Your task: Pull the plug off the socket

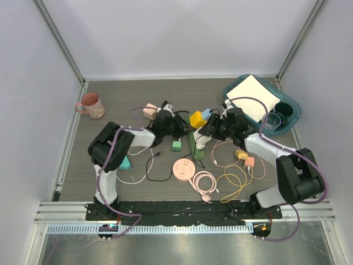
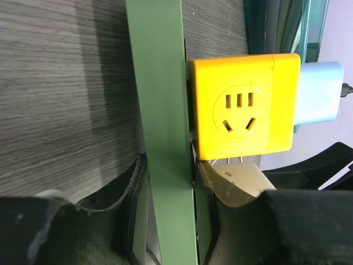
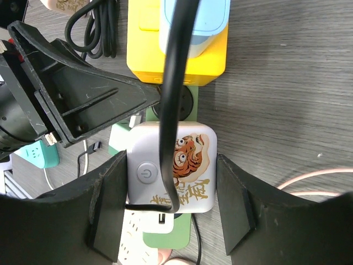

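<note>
Top: I see L gripper [image 1: 177, 130] and R gripper [image 1: 208, 132] mid-frame at strip [image 1: 198, 153], long axis up-down. L wrist: jaws clamped on strip. R wrist: pads [image 3: 110, 204] pinch plug [image 3: 187, 165] lower centre, face-up, cable [image 3: 174, 72] running up-frame.

Cell I'm in: table top [image 1: 118, 91] is dark grey wood-grain laminate, matte. Three plain pale panels close it in: back wall [image 1: 182, 33], left wall [image 1: 25, 99], right wall [image 1: 331, 83]. Aluminium posts [image 1: 59, 38] run up both back corners, and a silver channel [image 1: 69, 138] runs along the table's left edge. Near edge: aluminium rail [image 1: 66, 208], then a white slotted strip [image 1: 182, 228], then a shiny steel sheet [image 1: 182, 249]. Light is even and diffuse, shadows soft, slight glare on the steel.
</note>
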`<state>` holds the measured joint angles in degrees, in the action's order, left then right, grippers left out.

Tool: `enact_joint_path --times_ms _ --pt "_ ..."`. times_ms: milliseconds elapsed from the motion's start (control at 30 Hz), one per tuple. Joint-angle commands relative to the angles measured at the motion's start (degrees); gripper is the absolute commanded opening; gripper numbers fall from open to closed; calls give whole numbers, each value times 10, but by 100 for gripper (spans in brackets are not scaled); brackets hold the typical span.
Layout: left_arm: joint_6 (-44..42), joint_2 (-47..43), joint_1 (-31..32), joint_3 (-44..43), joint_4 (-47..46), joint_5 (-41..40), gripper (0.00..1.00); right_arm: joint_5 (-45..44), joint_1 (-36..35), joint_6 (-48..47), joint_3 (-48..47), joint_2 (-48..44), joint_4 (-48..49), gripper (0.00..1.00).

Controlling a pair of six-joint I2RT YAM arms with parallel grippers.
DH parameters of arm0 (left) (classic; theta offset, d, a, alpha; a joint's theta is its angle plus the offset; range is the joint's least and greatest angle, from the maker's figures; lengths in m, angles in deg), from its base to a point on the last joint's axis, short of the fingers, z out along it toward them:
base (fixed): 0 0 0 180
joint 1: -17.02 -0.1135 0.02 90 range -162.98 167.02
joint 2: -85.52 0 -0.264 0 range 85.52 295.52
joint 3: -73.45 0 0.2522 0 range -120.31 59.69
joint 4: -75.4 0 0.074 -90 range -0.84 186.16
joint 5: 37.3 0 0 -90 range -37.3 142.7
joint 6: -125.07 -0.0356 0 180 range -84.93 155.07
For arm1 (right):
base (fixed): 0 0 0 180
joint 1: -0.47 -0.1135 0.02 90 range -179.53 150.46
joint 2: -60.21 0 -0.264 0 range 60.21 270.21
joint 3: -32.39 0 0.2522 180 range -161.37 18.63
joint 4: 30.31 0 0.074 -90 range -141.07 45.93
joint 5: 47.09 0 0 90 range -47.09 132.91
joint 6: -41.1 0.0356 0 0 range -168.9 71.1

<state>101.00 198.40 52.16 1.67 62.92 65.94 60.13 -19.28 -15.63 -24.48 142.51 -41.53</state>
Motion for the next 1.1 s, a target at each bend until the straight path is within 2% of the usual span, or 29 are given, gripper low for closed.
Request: enact_joint_path --times_ms 0,33,100,233,333,433,567,833,1067 --pt "8 -4 5 8 -58 13 4 50 -7 -1 -20 -53 50 31" --pt "6 -6 5 9 -57 12 0 49 -8 -7 -24 -57 32 37" --pt "1 -14 5 12 -52 10 0 35 -8 -15 -44 -65 4 43" --pt "-19 -30 5 16 -46 9 0 8 -6 -32 -90 -82 -107 74" --pt "-28 -43 5 22 -37 5 0 -6 4 -48 -123 -88 -173 82" --pt "-41 -49 7 26 -29 6 0 -2 21 -56 -131 -102 -198 88" --pt "-53 -60 9 35 -34 7 0 4 44 -73 -149 -111 -214 90" --pt "-72 -65 11 41 -36 7 0 53 106 -117 -243 -9 -276 89" --pt "-76 -64 11 42 -38 4 0 83 106 -100 -245 54 -245 86"
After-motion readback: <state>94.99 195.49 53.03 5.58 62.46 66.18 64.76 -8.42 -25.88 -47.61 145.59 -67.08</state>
